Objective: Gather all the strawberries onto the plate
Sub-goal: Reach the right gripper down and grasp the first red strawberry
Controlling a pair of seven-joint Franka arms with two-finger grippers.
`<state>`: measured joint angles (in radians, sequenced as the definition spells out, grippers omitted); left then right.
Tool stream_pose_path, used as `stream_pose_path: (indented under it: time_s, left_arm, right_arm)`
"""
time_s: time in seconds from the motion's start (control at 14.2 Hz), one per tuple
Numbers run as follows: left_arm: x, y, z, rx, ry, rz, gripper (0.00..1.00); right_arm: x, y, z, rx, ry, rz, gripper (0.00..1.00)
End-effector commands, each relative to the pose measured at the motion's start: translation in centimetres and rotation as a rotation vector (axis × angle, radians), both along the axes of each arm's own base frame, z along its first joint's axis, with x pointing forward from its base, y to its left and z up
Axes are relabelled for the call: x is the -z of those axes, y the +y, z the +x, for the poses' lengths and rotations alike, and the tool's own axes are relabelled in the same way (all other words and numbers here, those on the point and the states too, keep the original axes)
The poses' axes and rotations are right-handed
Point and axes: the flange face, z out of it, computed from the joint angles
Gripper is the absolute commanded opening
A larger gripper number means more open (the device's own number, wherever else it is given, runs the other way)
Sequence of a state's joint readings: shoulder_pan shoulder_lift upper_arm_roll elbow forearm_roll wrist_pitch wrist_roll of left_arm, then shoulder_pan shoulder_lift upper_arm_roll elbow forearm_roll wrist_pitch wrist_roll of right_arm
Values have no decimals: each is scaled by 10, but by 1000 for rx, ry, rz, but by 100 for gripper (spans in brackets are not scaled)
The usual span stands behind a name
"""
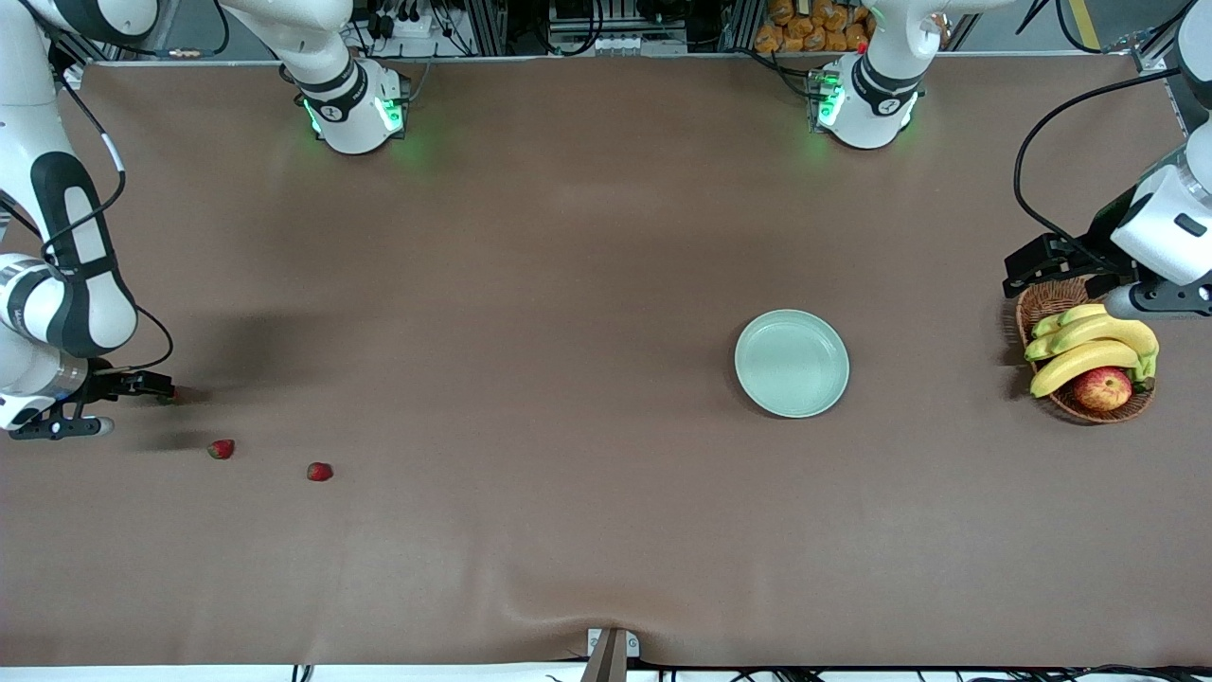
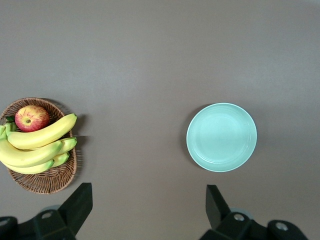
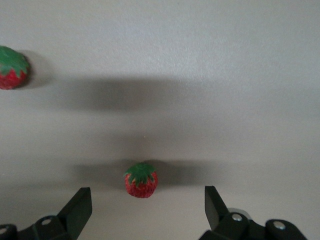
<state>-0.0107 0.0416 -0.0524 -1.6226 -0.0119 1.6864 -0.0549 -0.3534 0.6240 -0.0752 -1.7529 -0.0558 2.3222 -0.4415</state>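
The right hand (image 1: 118,405) hung low over the tabletop (image 1: 568,284) at the right arm's end, well apart from the plate (image 1: 792,363), its fingers spread wide and holding nothing. One strawberry (image 3: 141,180) lay on the cloth between those open fingers, leafy cap up, untouched; in the front view only a sliver of red (image 1: 176,394) showed past the hand's dark fingertip. A second strawberry (image 1: 221,449) lay just beside the hand, nearer the front camera, and a third (image 1: 320,471) lay a little farther toward the plate, also nearer the camera than the hand. All three sat well apart from the pale green plate, which held nothing.

The left hand (image 1: 1108,284) waited at the left arm's end, high above the table between the plate and a wicker basket (image 1: 1042,303) holding bananas (image 1: 1089,346) and an apple (image 1: 1102,388). Its fingers (image 2: 80,205) were likewise fully apart, gripping nothing. The basket stood well apart from the plate, toward the left arm's end.
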Motion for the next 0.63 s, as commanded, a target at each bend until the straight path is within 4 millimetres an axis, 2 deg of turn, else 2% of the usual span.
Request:
stream_pose_path:
  time_s: [0.0,0.56]
  left_arm:
    - [-1,3,1,-6,8,7,100]
    - [2,4,2,-7,14,7,100]
  right_arm:
    - [10,-7,-5,2,-17,9,100]
    - [28,-3,-7,63,-27,63,100]
